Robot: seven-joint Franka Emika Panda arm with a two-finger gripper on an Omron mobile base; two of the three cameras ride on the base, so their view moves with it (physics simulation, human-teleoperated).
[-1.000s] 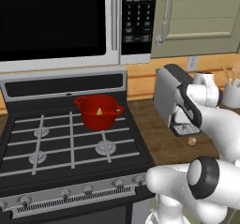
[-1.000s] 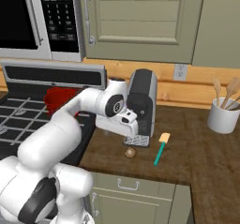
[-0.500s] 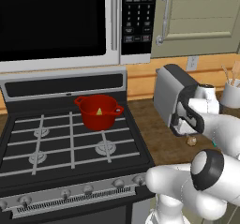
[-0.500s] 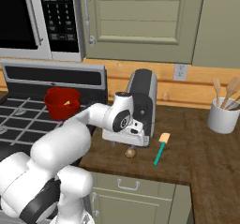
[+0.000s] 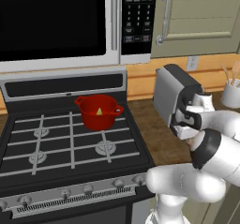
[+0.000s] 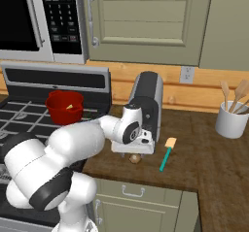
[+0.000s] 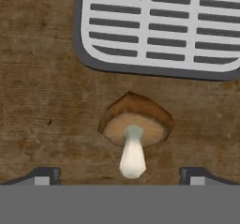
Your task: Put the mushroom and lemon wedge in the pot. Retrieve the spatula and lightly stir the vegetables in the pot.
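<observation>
i've got the gripper (image 7: 120, 176) low over the wooden counter (image 6: 204, 148), jaws spread wide with nothing between them. the mushroom (image 7: 134, 128) lies on its side just ahead of the fingertips (image 7: 45, 175), cap toward the grey slotted drip tray (image 7: 159, 26) of the coffee machine (image 6: 148, 100). lemon wedge (image 5: 99, 111) sits inside the red pot (image 5: 98, 111) on the stove's (image 5: 70, 143) back burner. spatula (image 6: 167, 152) lies flat on the counter, just right of the mushroom (image 6: 134, 159).
</observation>
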